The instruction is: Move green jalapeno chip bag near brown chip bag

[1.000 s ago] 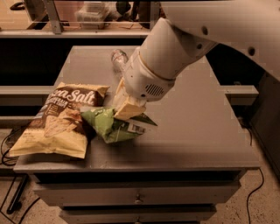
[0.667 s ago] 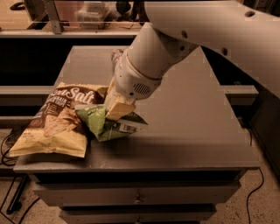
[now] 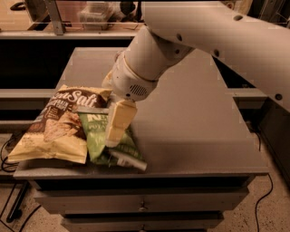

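Observation:
The green jalapeno chip bag [image 3: 97, 133] lies on the grey table [image 3: 190, 122] near its front left. Its left edge touches the brown chip bag [image 3: 56, 127], which lies flat at the table's left edge with "Sea Salt" script facing up. My gripper [image 3: 113, 141] points down over the middle of the green bag, at or just above its surface. The cream gripper body and the big white arm [image 3: 195, 36] hide part of the green bag's top right.
The brown bag's lower left corner overhangs the table's left front edge. Drawers sit below the table front [image 3: 142, 206]. A shelf with a clear container [image 3: 97, 11] runs behind the table. Cables lie on the floor at both sides.
My gripper has moved left and opened, releasing the green bag. The bag, crumpled and lifted before, now lies flatter on the table against the brown bag.

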`<action>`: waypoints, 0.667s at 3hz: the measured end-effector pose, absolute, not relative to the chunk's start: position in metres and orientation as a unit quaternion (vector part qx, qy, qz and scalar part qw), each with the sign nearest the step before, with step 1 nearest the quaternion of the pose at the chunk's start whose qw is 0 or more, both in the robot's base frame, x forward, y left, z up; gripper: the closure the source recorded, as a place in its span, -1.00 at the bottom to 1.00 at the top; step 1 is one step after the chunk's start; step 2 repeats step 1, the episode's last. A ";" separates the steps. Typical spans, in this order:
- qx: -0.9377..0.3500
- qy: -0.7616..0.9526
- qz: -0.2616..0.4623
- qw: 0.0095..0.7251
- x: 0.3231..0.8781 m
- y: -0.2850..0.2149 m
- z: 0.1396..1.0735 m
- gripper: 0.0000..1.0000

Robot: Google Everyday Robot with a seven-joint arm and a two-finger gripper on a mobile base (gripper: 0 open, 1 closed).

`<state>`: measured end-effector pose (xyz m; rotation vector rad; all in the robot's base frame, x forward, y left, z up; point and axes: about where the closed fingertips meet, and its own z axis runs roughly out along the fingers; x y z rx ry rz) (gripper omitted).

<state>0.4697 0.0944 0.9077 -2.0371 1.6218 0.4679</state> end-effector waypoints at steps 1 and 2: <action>-0.746 0.594 0.171 0.245 0.470 0.094 0.908 -1.00; -0.746 0.594 0.171 0.245 0.470 0.094 0.908 -1.00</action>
